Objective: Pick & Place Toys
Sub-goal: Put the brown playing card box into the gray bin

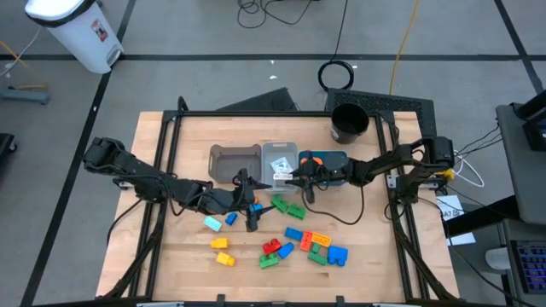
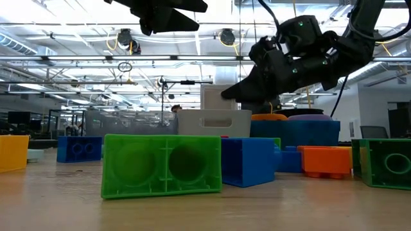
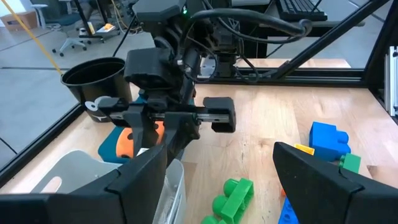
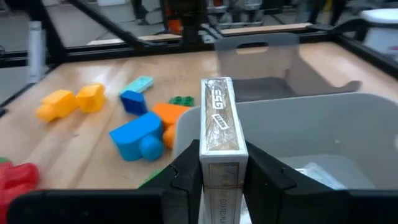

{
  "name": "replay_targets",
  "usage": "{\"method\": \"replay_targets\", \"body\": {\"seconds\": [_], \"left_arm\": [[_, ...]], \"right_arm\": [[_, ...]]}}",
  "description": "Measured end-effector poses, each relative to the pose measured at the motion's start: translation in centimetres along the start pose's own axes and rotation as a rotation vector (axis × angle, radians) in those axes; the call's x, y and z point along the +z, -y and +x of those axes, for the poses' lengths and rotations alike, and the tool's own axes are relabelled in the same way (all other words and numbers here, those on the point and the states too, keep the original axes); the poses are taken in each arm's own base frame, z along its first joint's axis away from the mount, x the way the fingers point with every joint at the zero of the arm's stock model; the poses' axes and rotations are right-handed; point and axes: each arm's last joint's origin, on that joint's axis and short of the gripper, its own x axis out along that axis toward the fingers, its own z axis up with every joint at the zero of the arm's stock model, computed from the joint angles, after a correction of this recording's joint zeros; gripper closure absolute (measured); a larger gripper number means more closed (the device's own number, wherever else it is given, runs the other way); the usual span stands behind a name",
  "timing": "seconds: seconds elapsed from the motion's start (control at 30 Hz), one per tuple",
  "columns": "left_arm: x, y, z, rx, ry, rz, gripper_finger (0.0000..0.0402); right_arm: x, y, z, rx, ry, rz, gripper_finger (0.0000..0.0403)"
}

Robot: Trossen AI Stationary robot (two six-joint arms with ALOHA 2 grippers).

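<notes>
Toys are lying scattered on the wooden table, most of them in a loose group just in front of the row of three bins. Within that row, the clear bin is sitting between the grey bin and the teal bin, and the black cup is standing behind the teal bin. The right gripper is hovering over the front rim of the clear bin, its fingers clenching a flat white card pack that is standing on edge. More white cards are resting inside the clear bin. The left gripper is hanging just in front of the grey bin with its fingers spread apart and nothing between them. A green brick is lying near the front of the clear bin, and a light blue brick and a blue brick are sitting farther from the grey bin. Two yellow bricks are lying well in front of the grey bin. A mixed cluster of red, green, orange and blue bricks is lying well in front of the clear and teal bins.
</notes>
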Motion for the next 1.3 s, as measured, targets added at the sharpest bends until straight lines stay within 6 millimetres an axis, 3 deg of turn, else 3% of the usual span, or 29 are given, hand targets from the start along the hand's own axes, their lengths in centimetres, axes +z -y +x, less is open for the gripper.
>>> {"method": "replay_targets", "body": {"seconds": [0.23,0.57,0.7,0.87,1.3], "left_arm": [[0.0,0.0,0.0,0.0,0.0,-0.002,0.0103],[0.01,0.0,0.0,-0.001,0.001,-0.004,0.0103],[0.01,0.0,0.0,-0.001,0.0,-0.015,0.0103],[0.0,0.0,0.0,-0.001,0.0,-0.016,0.0103],[0.0,0.0,0.0,-0.001,0.0,-0.016,0.0103]], "right_arm": [[0.02,0.42,-0.03,-0.144,0.005,-0.005,0.03],[0.02,0.41,-0.03,-0.137,0.006,0.001,0.0248],[0.01,0.17,-0.01,-0.056,0.002,0.005,0.0236],[0.0,-0.05,0.0,0.015,-0.001,0.019,0.0235],[0.08,0.06,0.0,-0.014,0.008,0.023,0.024]]}}
